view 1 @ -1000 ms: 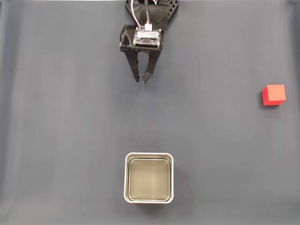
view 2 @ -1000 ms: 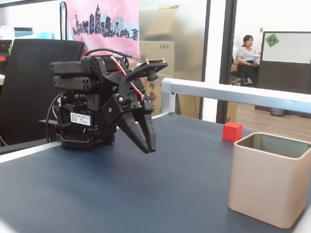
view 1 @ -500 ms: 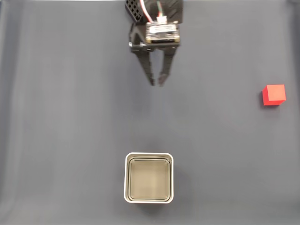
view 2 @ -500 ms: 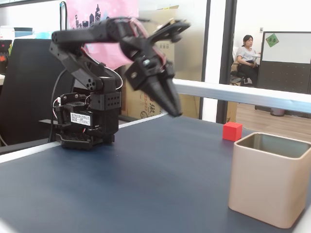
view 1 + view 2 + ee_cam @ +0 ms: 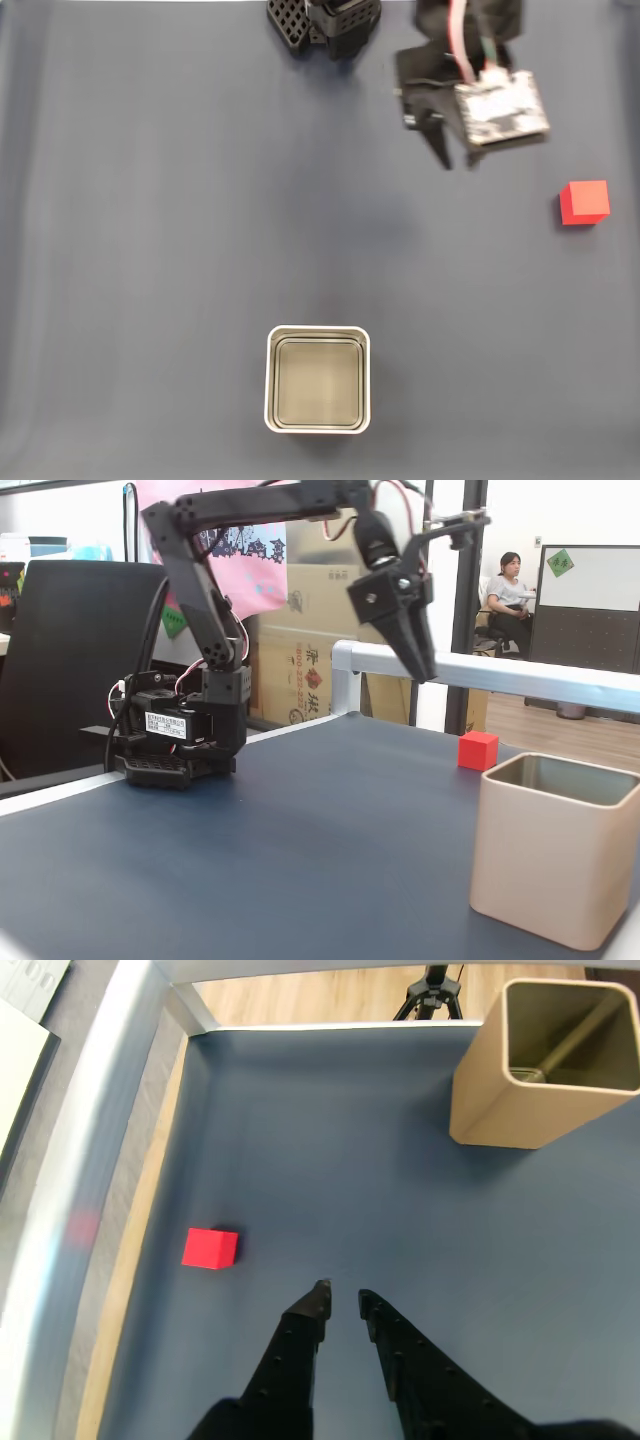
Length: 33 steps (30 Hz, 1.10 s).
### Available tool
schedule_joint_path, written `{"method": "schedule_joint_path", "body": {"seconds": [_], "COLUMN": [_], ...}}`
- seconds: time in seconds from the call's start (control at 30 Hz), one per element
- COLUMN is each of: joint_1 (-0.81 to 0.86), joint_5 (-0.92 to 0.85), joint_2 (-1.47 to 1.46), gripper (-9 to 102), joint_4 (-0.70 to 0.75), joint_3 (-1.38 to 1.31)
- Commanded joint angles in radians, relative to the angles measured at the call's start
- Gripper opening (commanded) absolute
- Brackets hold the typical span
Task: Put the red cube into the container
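Dark blue mat (image 5: 150,250) | step: approach; gripper (image 5: 341,1303) narrow, empty | you must widen over red cube (image 5: 210,1248); container (image 5: 318,380) waits.

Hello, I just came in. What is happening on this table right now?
A small robot arm is going for the red cube, which it should put into the container. The gripper hangs in the air above the dark mat, empty, jaws slightly apart, and is not yet at the cube. In the wrist view the cube lies to the left of the jaws, near the table's edge. The container stands empty, well apart from the cube.
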Motion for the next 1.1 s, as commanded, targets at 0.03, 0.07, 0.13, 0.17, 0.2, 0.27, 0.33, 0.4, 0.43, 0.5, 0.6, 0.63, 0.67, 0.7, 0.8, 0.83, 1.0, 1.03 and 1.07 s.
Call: {"method": "schedule_joint_path", "body": {"seconds": [0.03, 0.07, 0.13, 0.17, 0.2, 0.27, 0.33, 0.4, 0.43, 0.5, 0.6, 0.63, 0.67, 0.7, 0.8, 0.83, 1.0, 1.03, 1.07], "joint_1": [-0.08, -0.095, -0.123, -0.135, -0.147, -0.167, -0.186, -0.204, -0.212, -0.225, -0.242, -0.256, -0.259, -0.262, -0.281, -0.285, -0.29, -0.291, -0.293], "joint_5": [0.114, 0.135, 0.178, 0.206, 0.227, 0.255, 0.27, 0.272, 0.275, 0.288, 0.299, 0.307, 0.314, 0.319, 0.318, 0.318, 0.324, 0.327, 0.327], "joint_2": [-0.098, -0.13, -0.193, -0.221, -0.247, -0.298, -0.353, -0.407, -0.434, -0.488, -0.572, -0.67, -0.695, -0.716, -0.785, -0.805, -0.879, -0.891, -0.904], "gripper": [12, 13, 17, 21, 24, 28, 31, 34, 36, 40, 45, 48, 49, 50, 50, 50, 51, 51, 51], "joint_4": [0.0, -0.002, -0.009, -0.017, -0.026, -0.041, -0.044, -0.044, -0.044, -0.044, -0.038, -0.038, -0.037, -0.035, -0.011, -0.006, -0.011, -0.011, -0.011], "joint_3": [-0.158, -0.187, -0.239, -0.261, -0.279, -0.318, -0.36, -0.402, -0.42, -0.462, -0.528, -0.594, -0.611, -0.629, -0.684, -0.698, -0.741, -0.749, -0.759]}}
